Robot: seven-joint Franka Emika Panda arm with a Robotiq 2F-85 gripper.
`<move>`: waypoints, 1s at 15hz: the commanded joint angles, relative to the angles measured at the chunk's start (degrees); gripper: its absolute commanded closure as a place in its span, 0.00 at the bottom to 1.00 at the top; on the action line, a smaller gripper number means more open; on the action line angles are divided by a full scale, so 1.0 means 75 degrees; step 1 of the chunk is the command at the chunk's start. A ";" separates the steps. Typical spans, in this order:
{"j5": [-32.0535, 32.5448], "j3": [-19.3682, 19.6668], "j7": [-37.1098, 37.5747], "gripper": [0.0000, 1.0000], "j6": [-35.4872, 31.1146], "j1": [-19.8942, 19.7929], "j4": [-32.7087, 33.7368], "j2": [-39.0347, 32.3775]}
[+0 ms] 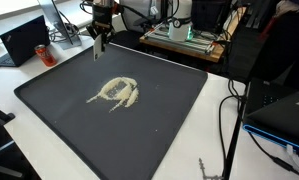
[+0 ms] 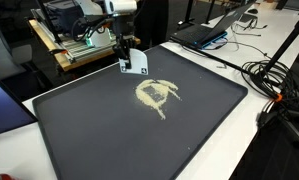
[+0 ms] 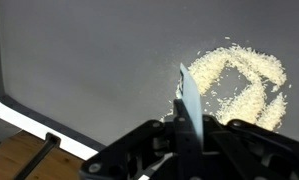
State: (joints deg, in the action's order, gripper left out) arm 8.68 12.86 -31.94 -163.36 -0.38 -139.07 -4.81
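Claw (image 1: 100, 36) shut tight on a thin pale card (image 1: 99, 48), pinched at the upper end, lower edge hanging well above the dark mat (image 1: 69, 130), not touching it. Held on edge and not flat, probably to serve as a scraper across the mat. Same grip plain in the wrist view: card (image 3: 186, 95) upright between the two fingers, narrow side toward the camera.

Grains (image 1: 117, 92), pale and rice-like, in a loose ring with a few stray lines, about the middle of the mat. Seem gathered into one place rather than scattered, perhaps by such scraping. Card and claw off to the far side of the grains, toward the mat's edge, clearly apart from them. Farther behind the grains, off the mat, an open laptop (image 1: 24, 42) on the white table (image 1: 214, 105).

Dark patch on the card (image 2: 138, 66) in an exterior view, too small to read. No other writing, label or brand legible anywhere.
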 commanded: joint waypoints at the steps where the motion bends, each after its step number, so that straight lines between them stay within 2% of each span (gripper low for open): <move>1: 0.1395 -0.0336 0.0448 0.99 0.0562 -0.0237 0.0068 0.0348; 2: 0.1468 -0.0453 0.0325 0.99 0.0731 -0.0256 0.0061 0.0408; 6: 0.0658 -0.0928 -0.0703 0.99 0.1236 -0.0276 0.0094 0.0524; 7: 0.1038 -0.0877 -0.0147 0.99 0.0935 -0.0302 0.0080 0.0338; 8: 0.1011 -0.0932 -0.0164 0.96 0.0957 -0.0289 0.0082 0.0347; 12: 0.1015 -0.0943 -0.0144 0.96 0.0957 -0.0322 0.0080 0.0319; 13: 0.1015 -0.0942 -0.0144 0.99 0.0957 -0.0328 0.0080 0.0319; 14: 0.1166 -0.0924 -0.0203 0.99 0.1146 -0.0343 0.0207 0.0265; 15: 0.0610 -0.1011 -0.0890 0.99 0.1216 -0.0369 0.0305 0.0209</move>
State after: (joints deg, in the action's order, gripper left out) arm 16.30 6.84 -33.31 -156.27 -1.82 -138.49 -2.54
